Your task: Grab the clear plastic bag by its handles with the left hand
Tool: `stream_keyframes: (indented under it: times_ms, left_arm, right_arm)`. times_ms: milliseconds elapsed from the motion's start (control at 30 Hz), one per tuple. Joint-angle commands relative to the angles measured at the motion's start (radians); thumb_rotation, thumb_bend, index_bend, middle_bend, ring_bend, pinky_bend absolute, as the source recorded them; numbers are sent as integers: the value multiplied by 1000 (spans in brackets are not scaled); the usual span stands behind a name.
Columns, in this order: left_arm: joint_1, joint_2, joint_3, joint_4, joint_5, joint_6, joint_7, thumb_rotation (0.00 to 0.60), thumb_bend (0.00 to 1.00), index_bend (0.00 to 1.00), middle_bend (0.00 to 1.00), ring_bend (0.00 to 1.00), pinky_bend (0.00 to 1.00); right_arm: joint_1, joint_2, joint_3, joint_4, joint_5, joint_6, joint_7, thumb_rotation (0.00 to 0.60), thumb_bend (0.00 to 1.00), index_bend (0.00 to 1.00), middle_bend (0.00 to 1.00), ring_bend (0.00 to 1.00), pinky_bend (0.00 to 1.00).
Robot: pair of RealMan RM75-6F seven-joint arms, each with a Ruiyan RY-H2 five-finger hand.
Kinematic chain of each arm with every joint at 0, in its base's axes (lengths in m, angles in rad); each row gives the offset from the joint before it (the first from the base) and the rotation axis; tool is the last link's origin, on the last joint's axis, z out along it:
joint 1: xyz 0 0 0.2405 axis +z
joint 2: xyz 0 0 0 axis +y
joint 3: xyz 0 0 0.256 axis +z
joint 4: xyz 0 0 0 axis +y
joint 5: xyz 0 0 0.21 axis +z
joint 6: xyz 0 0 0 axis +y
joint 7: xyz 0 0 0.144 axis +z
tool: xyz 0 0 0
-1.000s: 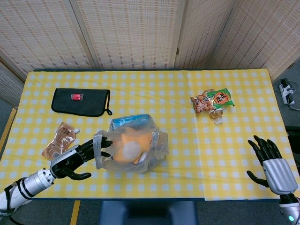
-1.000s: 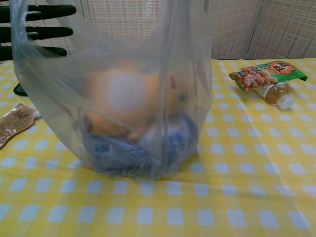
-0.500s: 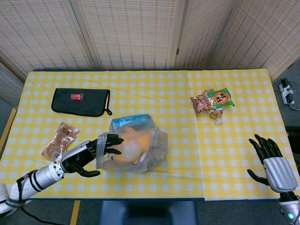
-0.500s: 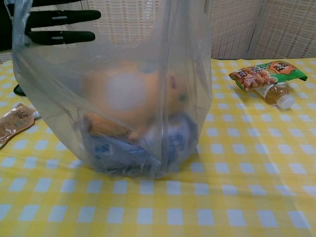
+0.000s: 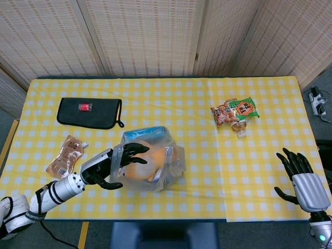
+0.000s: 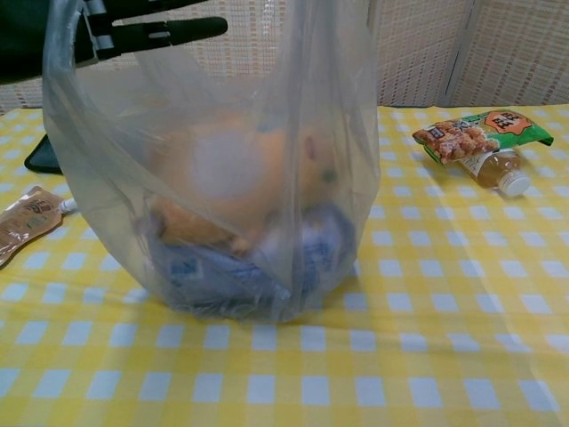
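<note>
The clear plastic bag (image 5: 155,165) stands on the yellow checked table near the front edge, with an orange round item and blue packets inside; it fills the chest view (image 6: 231,187). My left hand (image 5: 110,165) is at the bag's left side. Its black fingers (image 5: 134,150) are stretched out and apart over the bag's upper left edge, where the plastic rises. In the chest view the fingers (image 6: 164,31) reach in from the top left, across the bag's rim. They are not closed around the plastic. My right hand (image 5: 303,179) hovers open at the table's front right corner.
A black pouch (image 5: 88,112) with a small red item lies at the back left. A brown sachet (image 5: 66,155) lies left of my left hand. A green snack packet (image 5: 236,110) lies over a small bottle (image 5: 239,128) to the right, also in the chest view (image 6: 484,133).
My left hand has moved right and its fingers now reach further over the bag's upper left edge, which has shifted inward a little. The right hand has stayed still.
</note>
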Motion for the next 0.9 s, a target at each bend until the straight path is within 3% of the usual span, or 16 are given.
stream_keyframes:
  times_ms: [33, 267, 900]
  left_arm:
    - [-8, -22, -9, 4, -19, -14, 9, 600, 283, 169, 149, 68, 187]
    - [-30, -68, -30, 12, -57, -60, 47, 600, 282, 172, 150, 66, 165]
    - [-92, -122, -25, -1, -46, -129, 79, 600, 276, 166, 150, 67, 170]
  right_arm:
    - [2, 1, 0, 0, 1, -4, 2, 600, 266, 0, 0, 0, 0]
    - [2, 7, 2, 1, 4, -3, 15, 600, 266, 0, 0, 0, 0]
    - [3, 15, -2, 0, -2, -4, 28, 600, 266, 0, 0, 0, 0]
